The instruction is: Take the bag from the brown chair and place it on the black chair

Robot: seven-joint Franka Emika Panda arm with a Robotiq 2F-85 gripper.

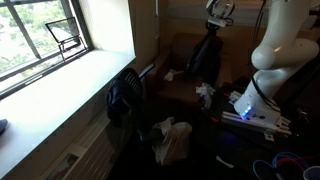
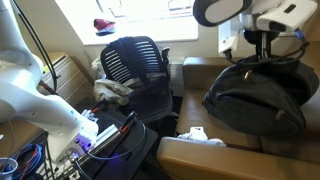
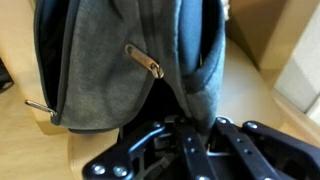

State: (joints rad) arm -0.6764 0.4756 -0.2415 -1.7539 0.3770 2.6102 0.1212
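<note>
Since the bag (image 2: 255,95) sits slumped on the seat of the brown chair (image 2: 240,160), broad at the bottom and sagging toward its top, I judge it to be soft all through, with no stiff edge that would hold its shape between my fingers. My claw (image 2: 262,45) hangs right over its upper end in both exterior views. In the wrist view the grey cloth folds run down into my linkage, with a metal zip pull (image 3: 146,62) lying on the fabric close by. My jaws are clenched on a fold or strap, which of the two I cannot tell, because the cloth hides the tips. The weight looks moderate to me: it is bulky but limp, so I expect it to dangle and swing once it is lifted, and the cloth could slide through a shallow pinch. The best hold, as I judge it, is the top loop or a thick bunched seam at the crown, taken deep between the pads, not the thin zip pull. The black chair (image 2: 135,62) stands beside the brown one, near the window, with something pale and crumpled (image 2: 115,88) at its seat, which the hanging bulk may brush.
</note>
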